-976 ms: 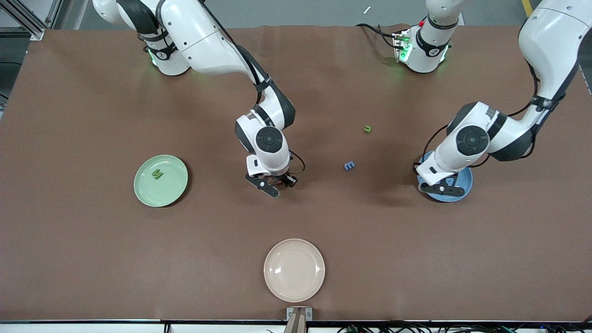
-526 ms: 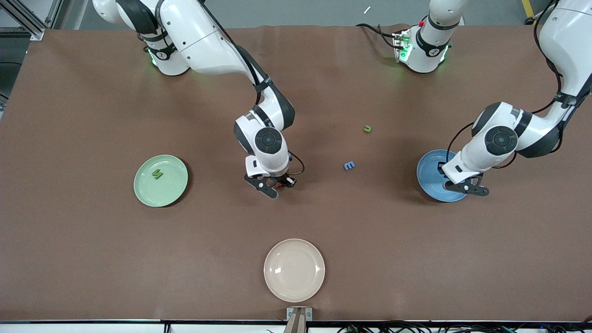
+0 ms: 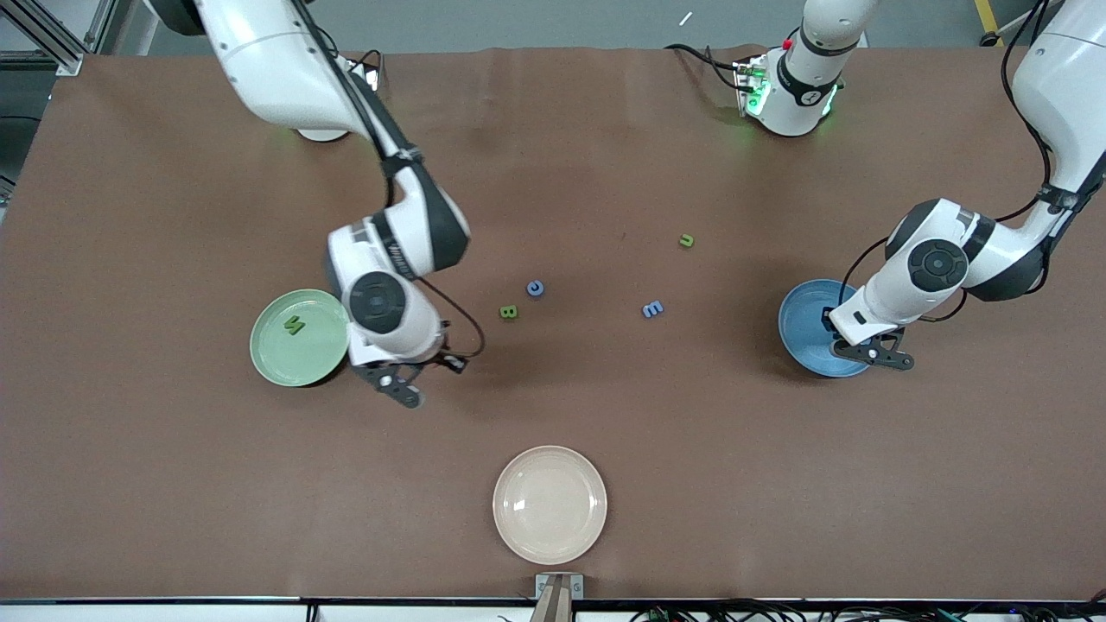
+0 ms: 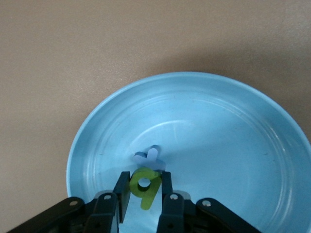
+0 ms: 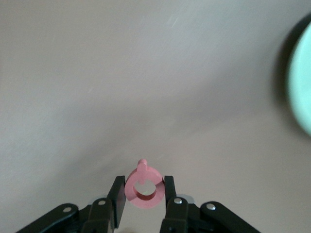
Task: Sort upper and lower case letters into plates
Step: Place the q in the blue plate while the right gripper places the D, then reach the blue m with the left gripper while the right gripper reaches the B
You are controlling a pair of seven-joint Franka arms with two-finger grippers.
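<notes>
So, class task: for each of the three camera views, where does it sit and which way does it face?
Front view: high across the table, facing both arms' bases.
Left wrist view: on the left arm, looking down at the blue plate; left gripper holds a green letter.
Right wrist view: on the right arm, over the table; right gripper holds a red letter.
Shared: front view also shows the blue plate.

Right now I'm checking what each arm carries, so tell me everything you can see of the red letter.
The red letter is a small chunky piece of matte pinkish-red, plastic-looking material: a thick ring with a round hole and a short stub on its rim. It is pinched on both sides between the fingers of the right tool, off the brown table, beside the pale green plate. Nothing else touches it.
</notes>
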